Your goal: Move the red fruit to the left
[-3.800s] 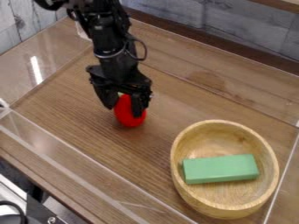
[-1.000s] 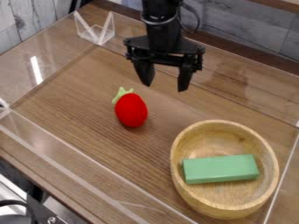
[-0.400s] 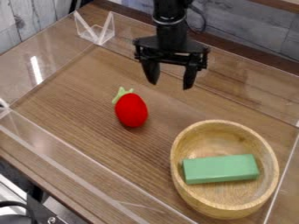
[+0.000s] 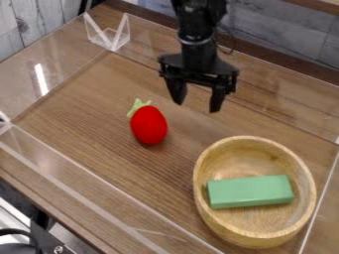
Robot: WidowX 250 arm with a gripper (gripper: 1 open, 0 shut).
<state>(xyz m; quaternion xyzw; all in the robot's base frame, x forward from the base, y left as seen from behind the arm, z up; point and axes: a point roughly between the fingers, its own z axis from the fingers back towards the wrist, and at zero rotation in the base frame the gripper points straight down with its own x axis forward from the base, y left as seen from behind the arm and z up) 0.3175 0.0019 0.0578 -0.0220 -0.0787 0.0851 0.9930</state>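
A small red fruit (image 4: 150, 125), strawberry-shaped with a little green leafy top, is lying on the wood-grain table (image 4: 93, 99), its leafy end pointing up and to the left and its rounded tip toward the lower right. The black claw (image 4: 199, 97) is hanging above the table to the fruit's upper right, fingers spread wide and gripping nothing. A flat green rectangular block (image 4: 249, 191) is resting inside a round, pale wooden bowl (image 4: 225, 152) at the lower right.

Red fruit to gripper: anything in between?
Nothing. In the camera view only bare wooden tabletop separates the red fruit from the open gripper, which is up and to its right, apart from it.
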